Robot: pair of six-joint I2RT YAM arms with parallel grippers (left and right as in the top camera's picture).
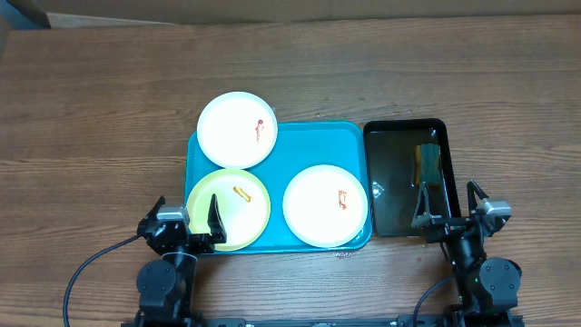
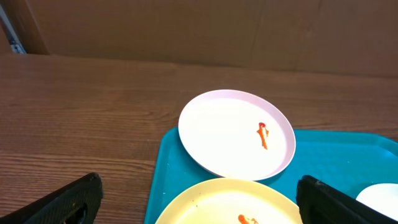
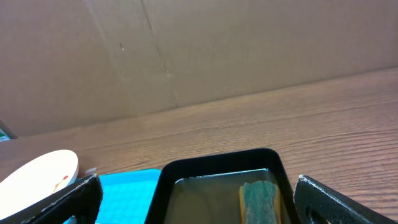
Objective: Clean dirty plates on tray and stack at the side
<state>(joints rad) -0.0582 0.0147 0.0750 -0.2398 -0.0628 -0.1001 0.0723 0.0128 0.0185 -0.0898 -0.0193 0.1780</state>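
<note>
Three dirty plates sit on the turquoise tray (image 1: 300, 145) in the middle of the wooden worktop (image 1: 109, 109). One white plate (image 1: 237, 130) lies at the tray's 11 o'clock corner, overhanging the rim onto the wood, with a small red smear right of its centre. The pale yellow plate (image 1: 250, 213) lies at about 7 o'clock, its edge over the tray's left rim, with an orange streak near its middle. The second white plate (image 1: 325, 205) rests at about 4 o'clock, with a red mark toward its right side. The plates lie flat and apart, none stacked. Just beside the tray at 3 o'clock stands a black basin (image 1: 404, 124) holding what looks like water, and a green-and-yellow sponge (image 1: 427, 162) lies toward its 1 o'clock corner. The left claw (image 1: 186, 204) hangs at the tray's 7 o'clock corner, spread wide and empty, one finger above the yellow plate. The right claw (image 1: 448, 189) hangs at the basin's 6 o'clock end, likewise spread wide, gripping nothing.
</note>
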